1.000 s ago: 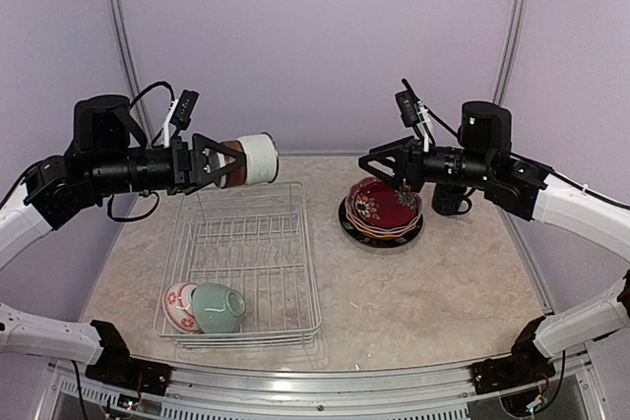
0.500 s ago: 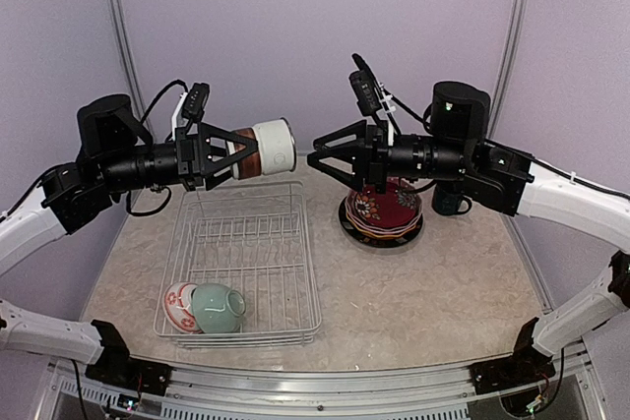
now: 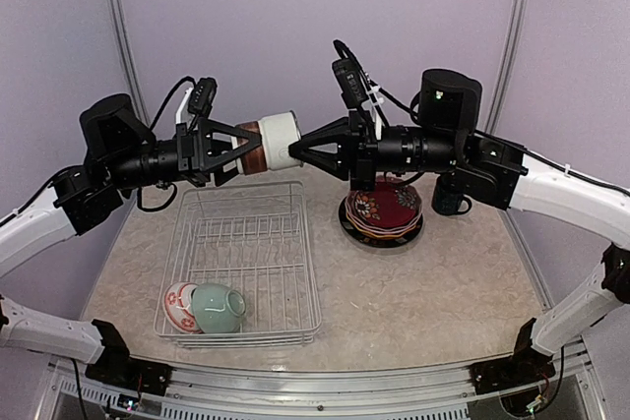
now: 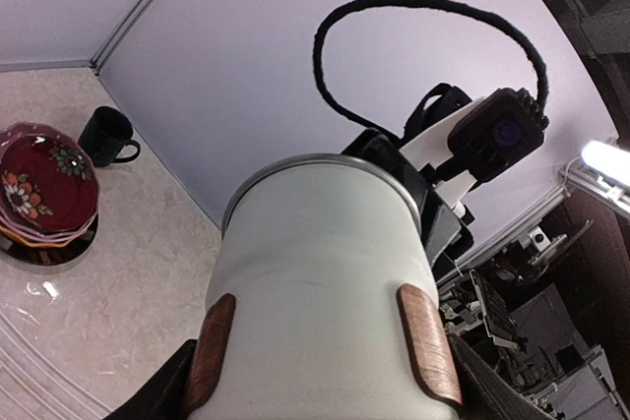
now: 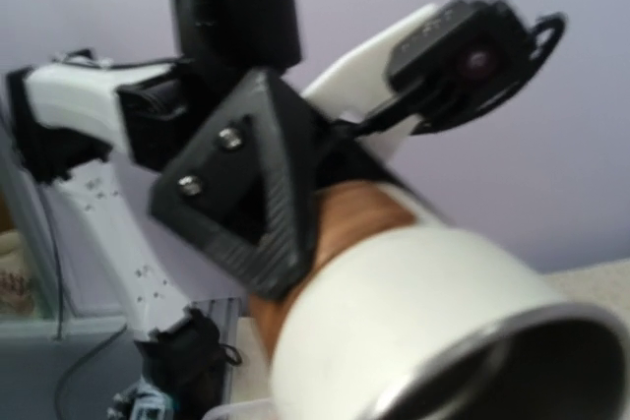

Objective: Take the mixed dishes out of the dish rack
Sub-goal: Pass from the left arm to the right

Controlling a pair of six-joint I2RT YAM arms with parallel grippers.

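Left pincer point(image 3: 246, 150) clamps brown-white cup point(image 3: 280, 140) sideways, midair; right pincer point(image 3: 299, 152) meets cup rim, grip unclear.

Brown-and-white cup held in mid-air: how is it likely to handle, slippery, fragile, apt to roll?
The brown-and-white cup looks smooth, so probably slick; the left tool grips only its curved sides. Probably metal, so a drop could dent it. Set down sideways as held, it would likely roll.
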